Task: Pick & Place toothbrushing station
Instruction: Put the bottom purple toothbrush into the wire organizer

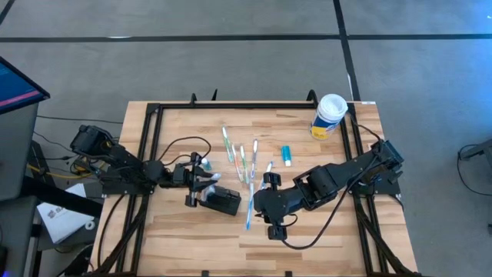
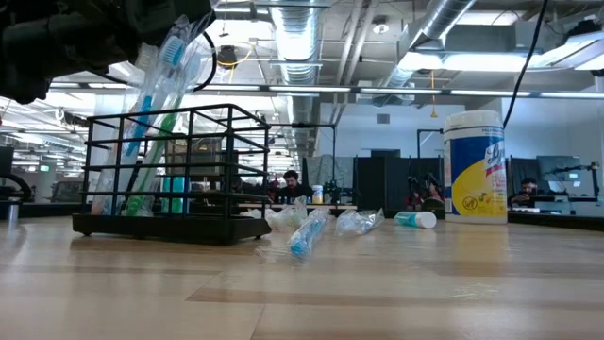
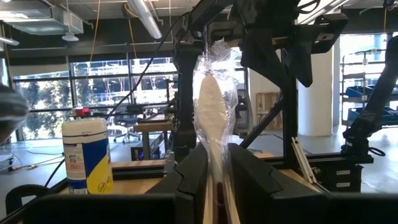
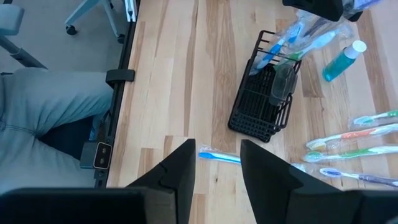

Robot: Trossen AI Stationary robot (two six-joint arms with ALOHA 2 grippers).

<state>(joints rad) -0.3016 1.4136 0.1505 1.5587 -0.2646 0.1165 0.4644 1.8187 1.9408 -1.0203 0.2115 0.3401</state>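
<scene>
We see toothbrushing station (image 1: 221,200), black wire rack, at table's left-centre. Left gripper (image 1: 201,182) directly over rack, fingers pinching wrapped toothbrush (image 3: 211,115), brush upright over it. Right gripper (image 1: 270,205) just right of rack, jaws parted, empty. Left arm nearer.

Bright, even overhead light; soft foreground.

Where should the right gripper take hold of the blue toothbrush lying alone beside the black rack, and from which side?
At the middle of its thin handle, from straight above. The blue toothbrush lies flat, clear of the others, and it crosses the gap of the open right gripper above it.
</scene>
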